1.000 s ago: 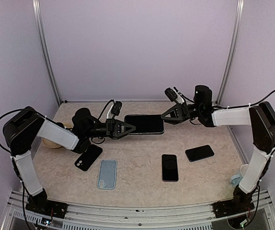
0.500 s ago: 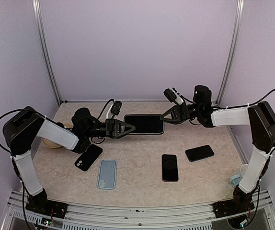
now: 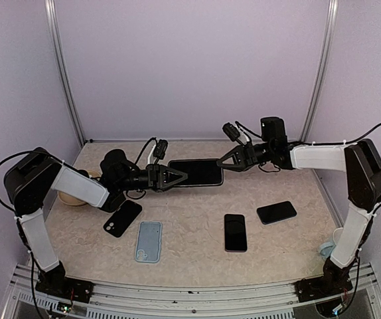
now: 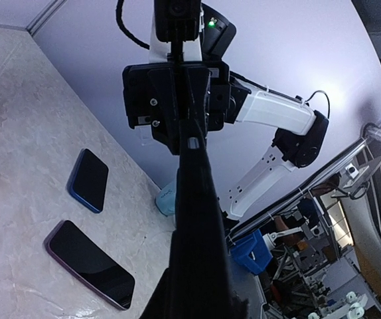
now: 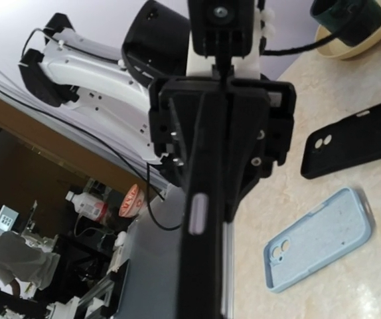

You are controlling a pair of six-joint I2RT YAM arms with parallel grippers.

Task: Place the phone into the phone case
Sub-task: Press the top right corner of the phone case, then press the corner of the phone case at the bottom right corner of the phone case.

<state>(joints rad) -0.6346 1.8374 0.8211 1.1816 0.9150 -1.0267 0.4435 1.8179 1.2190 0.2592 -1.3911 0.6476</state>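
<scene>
A black phone (image 3: pixel 196 172) hangs flat above the back of the table, held at both ends. My left gripper (image 3: pixel 178 176) is shut on its left end and my right gripper (image 3: pixel 222 163) on its right end. The left wrist view shows the phone (image 4: pixel 194 199) edge-on, running from my left gripper (image 4: pixel 194 296) toward the other arm. In the right wrist view its edge (image 5: pixel 200 219) with a pale side button runs out from my right gripper (image 5: pixel 200 296). A black phone case (image 3: pixel 122 218) and a light blue phone case (image 3: pixel 149 240) lie open side up at the front left.
Two more dark phones (image 3: pixel 235 232) (image 3: pixel 276 212) lie screen-up at the front right. A dark cup on a beige plate (image 5: pixel 350 20) stands at the back left, behind the left arm. A pale blue item (image 3: pixel 328 249) sits by the right arm's base.
My right gripper has shut on the phone's right end. The phone and my right gripper have shifted slightly to the left.
</scene>
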